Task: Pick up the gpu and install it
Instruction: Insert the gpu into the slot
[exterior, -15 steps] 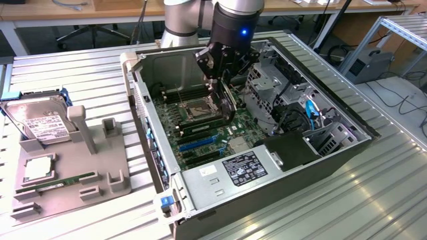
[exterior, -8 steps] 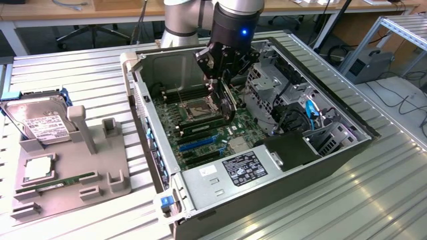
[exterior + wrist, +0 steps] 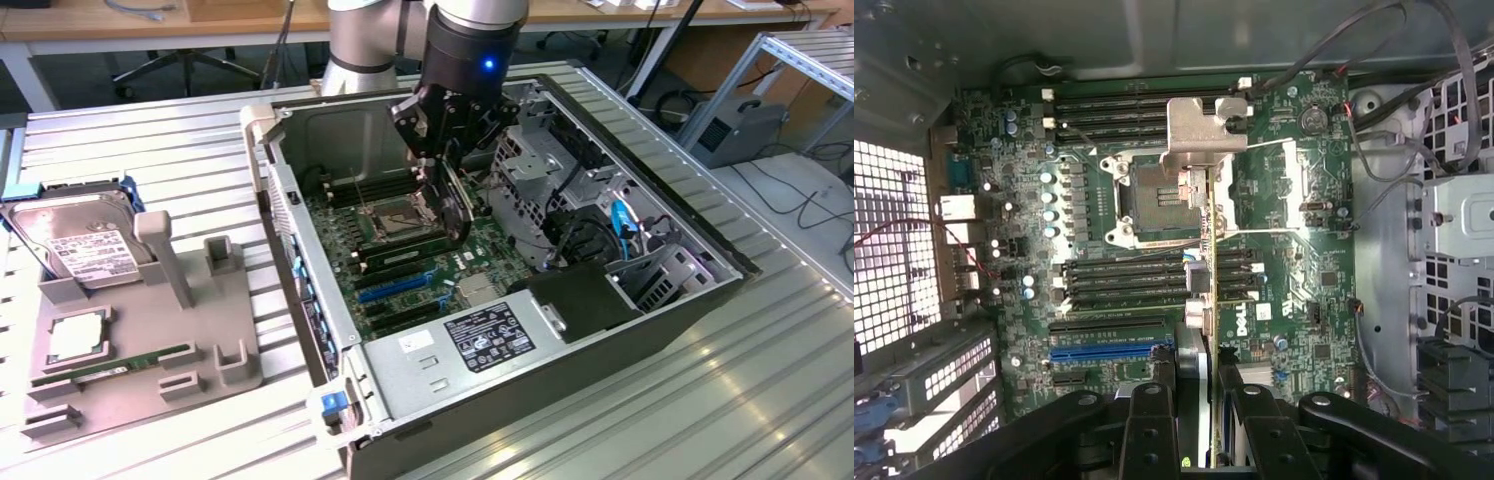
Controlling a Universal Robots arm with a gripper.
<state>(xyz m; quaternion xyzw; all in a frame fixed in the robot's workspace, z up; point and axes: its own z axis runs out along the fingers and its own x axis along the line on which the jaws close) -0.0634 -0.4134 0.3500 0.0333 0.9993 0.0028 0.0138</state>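
In the exterior view, the gripper (image 3: 447, 160) hung inside the open computer case (image 3: 400, 370), pinching the gpu (image 3: 454, 205), which stood on edge above the motherboard (image 3: 400, 275) beside the CPU socket (image 3: 398, 218). A hard drive (image 3: 83, 245) and memory stick (image 3: 114, 365) sat in a grey holder (image 3: 200, 300) at the exterior view's left.

In the wrist view, the gpu (image 3: 1211, 230) appeared edge-on between the gripper (image 3: 1199, 405) fingers (image 3: 1149, 410), its silvery bracket (image 3: 1204, 125) over the socket's edge, apart from the blue slot (image 3: 1104, 352).

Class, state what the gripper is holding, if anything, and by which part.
The gripper holds the gpu by its upper edge, the card hanging edge-down over the motherboard.
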